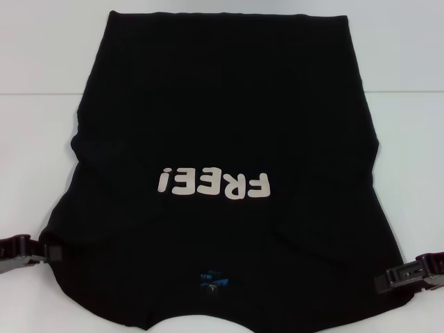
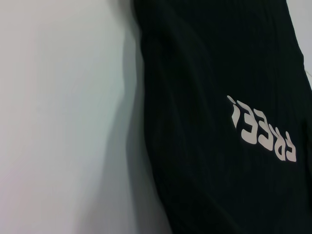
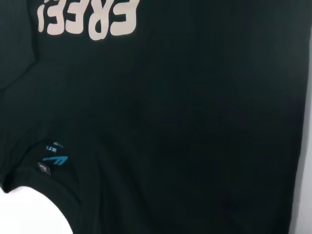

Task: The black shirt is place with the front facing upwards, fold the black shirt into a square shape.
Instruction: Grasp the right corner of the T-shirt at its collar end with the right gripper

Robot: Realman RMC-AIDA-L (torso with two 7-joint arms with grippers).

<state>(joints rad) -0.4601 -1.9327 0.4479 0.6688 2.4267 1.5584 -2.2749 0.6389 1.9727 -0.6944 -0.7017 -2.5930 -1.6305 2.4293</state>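
The black shirt (image 1: 229, 104) lies front up on the white table (image 1: 41, 139), collar toward me and hem at the far side. Its off-white "FREE!" lettering (image 1: 214, 184) reads upside down, and a small blue neck tag (image 1: 214, 279) shows at the collar. My left gripper (image 1: 54, 251) sits at the shirt's near left shoulder edge. On the opposite side, my right gripper (image 1: 380, 282) meets the near right shoulder edge. The left wrist view shows the shirt (image 2: 204, 73) beside bare table. Shirt (image 3: 195, 122) and tag (image 3: 54, 158) fill the right wrist view.
Bare white table surface (image 1: 409, 152) lies on both sides of the shirt. A faint line (image 1: 402, 92) crosses the background behind the shirt's far part. Nothing else stands on the table.
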